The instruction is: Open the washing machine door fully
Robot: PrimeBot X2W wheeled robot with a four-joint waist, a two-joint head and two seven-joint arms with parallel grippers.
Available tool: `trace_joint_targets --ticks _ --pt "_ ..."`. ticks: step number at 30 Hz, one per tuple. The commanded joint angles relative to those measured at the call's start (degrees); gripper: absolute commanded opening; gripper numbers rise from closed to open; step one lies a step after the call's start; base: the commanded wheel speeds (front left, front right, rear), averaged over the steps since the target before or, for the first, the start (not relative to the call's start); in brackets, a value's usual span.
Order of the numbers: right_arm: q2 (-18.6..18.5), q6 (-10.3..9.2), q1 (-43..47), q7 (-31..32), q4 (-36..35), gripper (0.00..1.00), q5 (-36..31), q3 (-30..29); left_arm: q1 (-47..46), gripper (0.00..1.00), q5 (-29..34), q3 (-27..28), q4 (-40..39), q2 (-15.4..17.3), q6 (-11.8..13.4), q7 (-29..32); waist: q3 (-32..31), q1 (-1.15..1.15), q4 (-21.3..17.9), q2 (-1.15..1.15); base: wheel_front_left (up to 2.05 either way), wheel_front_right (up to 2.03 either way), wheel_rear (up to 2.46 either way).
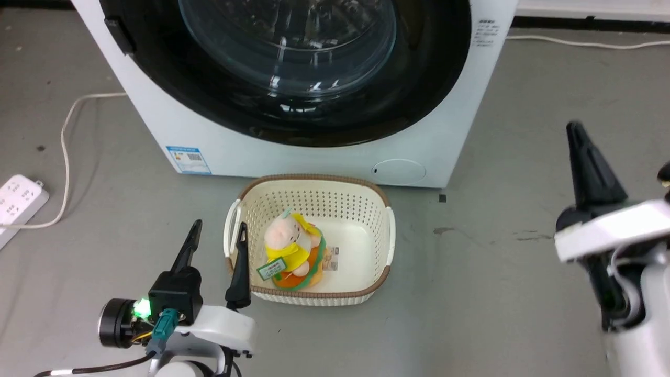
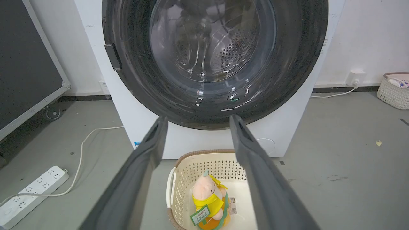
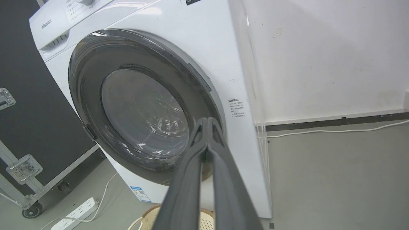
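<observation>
Left gripper (image 1: 220, 225) released, its two long dark fingers spread wide and holding nothing, held in the air above and short of the basket (image 1: 314, 204), facing the machine. Right gripper (image 3: 207, 120) clenched, finger pads pressed together with nothing between them, held in the air well off to the machine's right and pointing at the door.

Washing machine door (image 1: 429, 78) sits flush against the front of the white washing machine (image 3: 198, 28), closed. It is a glossy black round ring with a bulging clear glass bowl centre, and perforated steel shows through the glass in the left wrist view. A small black latch block (image 2: 113, 57) sits on the ring's left edge.

Writing: "Hisense" (image 3: 46, 24) in grey on the top panel. Blue and white sticker with a QR code (image 1: 188, 159) at the front's lower left, text too small to read. Small printed label (image 1: 484, 34) right of the door, unreadable. Round white flap (image 1: 399, 172) at the lower right.

The basket is cream perforated plastic with a brown woven rim, on the grey floor in front of the machine. In it lies a plush toy (image 1: 293, 251), pink, yellow and orange, with a green tag. White power strip (image 1: 18, 201) on the floor to the left.
</observation>
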Motion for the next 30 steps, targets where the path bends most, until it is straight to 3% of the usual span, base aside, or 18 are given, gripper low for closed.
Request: trace_joint_targets --ticks 1,17,30 --pt "-0.44 0.03 -2.06 0.25 0.65 0.00 1.55 -0.20 -0.81 1.00 -0.25 -0.20 -0.33 0.07 0.41 -0.56 0.53 -0.01 0.38 0.00 0.00 0.00 0.00" --pt "0.80 0.04 -17.00 6.50 13.05 0.00 14.41 -2.93 -2.97 1.00 -1.08 -2.26 -0.76 0.08 1.59 -2.47 4.80 -0.01 2.81 0.00 0.00 0.00 0.00" --pt "-1.12 0.04 -26.18 10.58 20.84 0.00 23.18 -4.56 -4.39 1.00 -1.67 -3.94 -1.19 0.09 2.74 -4.03 7.93 -0.01 4.35 0.00 0.00 0.00 0.00"
